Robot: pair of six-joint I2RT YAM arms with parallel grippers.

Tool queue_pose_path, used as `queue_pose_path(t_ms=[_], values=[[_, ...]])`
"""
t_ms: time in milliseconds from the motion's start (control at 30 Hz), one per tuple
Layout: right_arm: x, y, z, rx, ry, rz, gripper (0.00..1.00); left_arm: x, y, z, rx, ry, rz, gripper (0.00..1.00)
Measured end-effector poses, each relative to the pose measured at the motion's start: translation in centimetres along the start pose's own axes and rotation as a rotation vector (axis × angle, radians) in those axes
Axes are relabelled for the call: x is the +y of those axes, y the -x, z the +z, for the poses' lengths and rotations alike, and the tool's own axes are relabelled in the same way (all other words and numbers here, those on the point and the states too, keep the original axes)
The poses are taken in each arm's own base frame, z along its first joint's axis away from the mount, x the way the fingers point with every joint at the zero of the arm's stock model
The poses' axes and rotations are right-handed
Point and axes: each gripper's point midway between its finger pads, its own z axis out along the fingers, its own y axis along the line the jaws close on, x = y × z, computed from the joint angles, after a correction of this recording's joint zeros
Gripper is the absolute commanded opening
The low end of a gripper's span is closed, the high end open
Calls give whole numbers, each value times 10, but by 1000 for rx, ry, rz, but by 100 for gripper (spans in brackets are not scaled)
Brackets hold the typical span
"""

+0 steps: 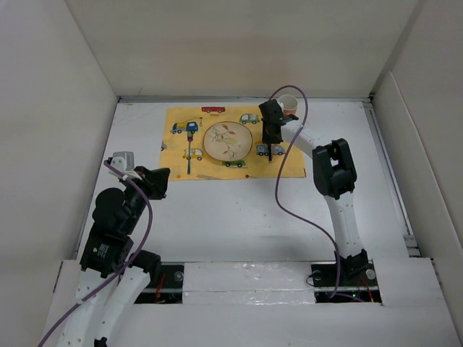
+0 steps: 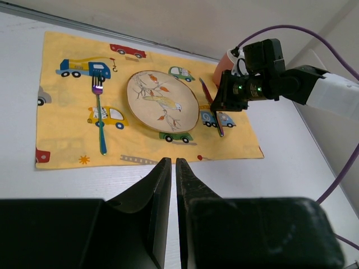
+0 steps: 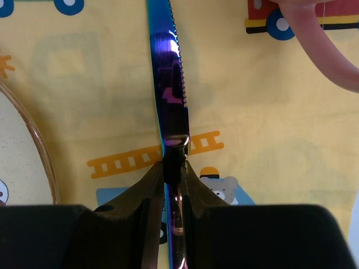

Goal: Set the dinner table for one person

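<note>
The white worktop [image 1: 239,217] fills the frame between wall panels. It is bare below the yellow mat [image 1: 173,144], whose upper edge lies near the back wall. The right fingers [image 1: 271,139] clamp a knife [image 3: 168,84] over the mat, just right of the plate [image 1: 228,141], with a cup [image 1: 289,105] at the mat's upper right corner. A fork [image 2: 100,120] lies left of the plate. The left fingers [image 1: 160,179] are closed on nothing over bare worktop at lower left.

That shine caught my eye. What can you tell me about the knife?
The knife is shiny metal with a blue-purple rainbow sheen and a serrated blade. The right gripper pinches it near where blade meets handle. It lies along the yellow placemat, right of the plate; whether it touches the mat is unclear.
</note>
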Motion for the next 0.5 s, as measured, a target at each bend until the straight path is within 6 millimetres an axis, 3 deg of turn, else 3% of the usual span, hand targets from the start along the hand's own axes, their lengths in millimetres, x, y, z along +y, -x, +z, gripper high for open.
queue_pose_path(t_ms=[200, 300, 400, 433, 500], values=[[2, 0, 0, 1, 9, 14, 40, 0, 0, 0, 0, 1, 4, 11], [1, -1, -8, 4, 15, 19, 47, 1, 0, 0, -1, 1, 6, 20], [-1, 7, -38, -18, 33, 22, 50, 1, 0, 0, -1, 1, 7, 35], [-1, 15, -54, -40, 48, 25, 53, 1, 0, 0, -2, 2, 7, 45], [3, 34, -98, -104, 92, 30, 59, 1, 1, 0, -6, 4, 8, 55]])
